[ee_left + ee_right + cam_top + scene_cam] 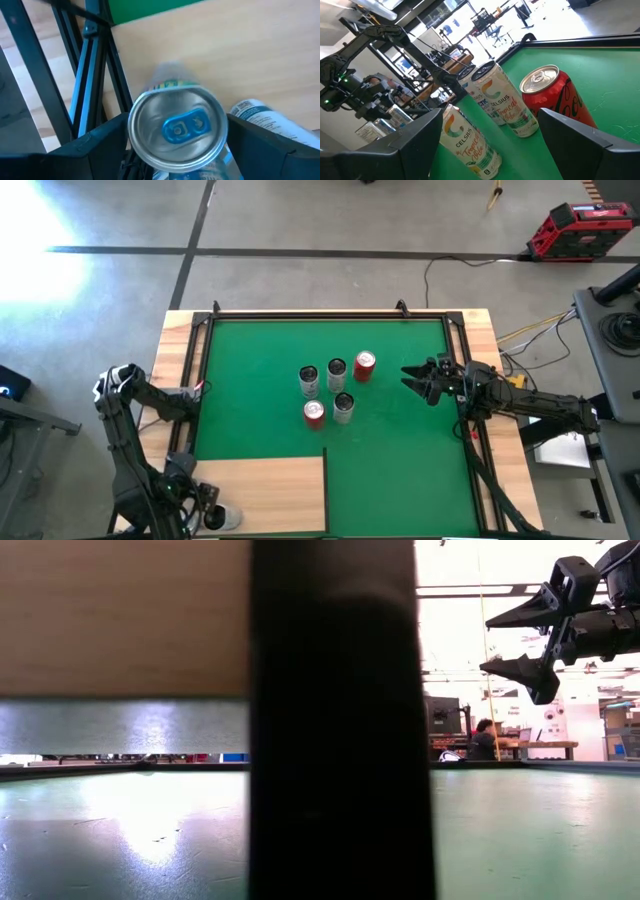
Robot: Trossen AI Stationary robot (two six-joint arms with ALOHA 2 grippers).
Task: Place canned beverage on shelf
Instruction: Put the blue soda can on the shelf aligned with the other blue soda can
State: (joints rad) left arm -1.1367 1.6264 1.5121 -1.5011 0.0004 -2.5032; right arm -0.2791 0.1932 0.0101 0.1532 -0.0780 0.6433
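Observation:
The shelf (pixel 265 492), a pale wood panel, lies at the green mat's near left corner. My left gripper (pixel 205 515) points down over its left end, open. A silver-topped can (pixel 177 129) stands on the shelf between its two fingers (pixel 97 145), seen top-on. A second can (pixel 262 119) stands upright right beside it. Several more cans (pixel 336 390) stand upright at the mat's middle, among them a red one (pixel 555 97) and white ones (pixel 502 102). My right gripper (pixel 413 379) hangs open just right of that group, above the mat.
A black frame rail (pixel 97 85) runs along the shelf's left edge, close to my left gripper. In the low view a broad dark post (pixel 340 720) blocks the middle. The mat (pixel 400 470) is bare to the right of the shelf.

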